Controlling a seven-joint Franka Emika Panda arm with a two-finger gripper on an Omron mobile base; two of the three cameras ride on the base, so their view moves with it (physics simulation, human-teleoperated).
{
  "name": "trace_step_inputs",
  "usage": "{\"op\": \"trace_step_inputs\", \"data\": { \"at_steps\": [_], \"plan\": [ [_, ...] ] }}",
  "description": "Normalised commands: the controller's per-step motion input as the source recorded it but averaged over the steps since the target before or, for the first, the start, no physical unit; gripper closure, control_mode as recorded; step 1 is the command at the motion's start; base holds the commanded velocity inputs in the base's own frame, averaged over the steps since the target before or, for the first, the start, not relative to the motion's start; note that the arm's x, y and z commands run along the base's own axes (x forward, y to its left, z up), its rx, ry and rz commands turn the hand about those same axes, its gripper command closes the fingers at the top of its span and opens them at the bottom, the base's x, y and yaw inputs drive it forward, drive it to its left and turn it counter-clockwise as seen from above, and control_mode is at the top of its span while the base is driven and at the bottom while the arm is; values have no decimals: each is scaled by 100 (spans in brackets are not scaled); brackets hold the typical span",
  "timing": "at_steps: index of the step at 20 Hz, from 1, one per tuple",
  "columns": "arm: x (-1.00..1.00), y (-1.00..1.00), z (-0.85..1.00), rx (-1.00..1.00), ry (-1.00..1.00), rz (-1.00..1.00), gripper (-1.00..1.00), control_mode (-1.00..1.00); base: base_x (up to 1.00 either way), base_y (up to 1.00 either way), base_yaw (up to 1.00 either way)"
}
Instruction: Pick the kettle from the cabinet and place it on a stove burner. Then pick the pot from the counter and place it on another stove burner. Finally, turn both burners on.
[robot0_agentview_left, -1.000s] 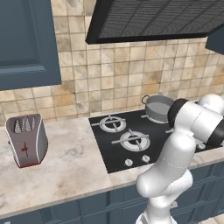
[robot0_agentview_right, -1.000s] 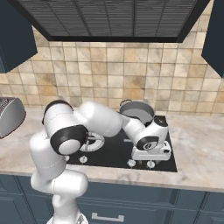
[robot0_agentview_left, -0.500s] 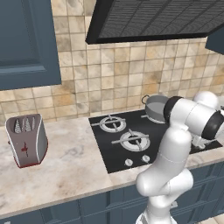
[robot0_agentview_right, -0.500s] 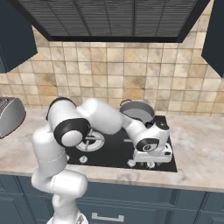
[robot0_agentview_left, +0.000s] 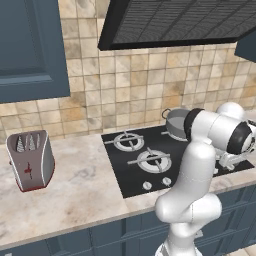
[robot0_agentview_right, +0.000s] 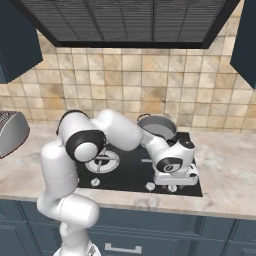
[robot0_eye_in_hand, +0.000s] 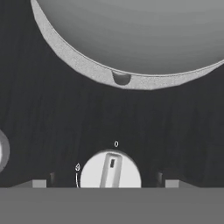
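Note:
The grey pot (robot0_agentview_right: 157, 127) stands on the back right burner of the black cooktop (robot0_agentview_right: 127, 172); it also shows behind my arm (robot0_agentview_left: 176, 122). My gripper (robot0_agentview_right: 172, 184) points down at the cooktop's front edge. In the hand view my gripper (robot0_eye_in_hand: 105, 183) is open, its fingertips (robot0_eye_in_hand: 171, 183) wide apart on either side of a white knob (robot0_eye_in_hand: 110, 170), not touching it. A big rounded silver-grey body (robot0_eye_in_hand: 131, 35), which looks like the kettle, sits just beyond the knob. The two left burners (robot0_agentview_left: 152, 160) are bare. The cabinet (robot0_agentview_left: 30, 45) is shut.
A silver and red toaster (robot0_agentview_left: 30, 160) stands on the beige counter (robot0_agentview_left: 80, 190) left of the cooktop. The dark range hood (robot0_agentview_right: 130, 22) hangs over the burners. More small knobs (robot0_agentview_right: 95, 182) line the cooktop's front edge.
The arm's elbow has shifted a little to the right and the hand has sunk slightly toward the front knobs. Pot and toaster have not moved.

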Motion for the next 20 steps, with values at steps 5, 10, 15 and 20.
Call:
{"op": "trace_step_inputs", "data": {
  "at_steps": [5,10,15,20],
  "plan": [
    [4,-2,-22,0,0,0,-100,-100,0,0,0],
    [0,0,-21,0,0,0,-100,-100,0,0,0],
    [-1,0,-12,0,-2,0,100,-100,0,0,0],
    [-4,2,0,0,-6,0,100,-100,0,0,0]
  ]
}}
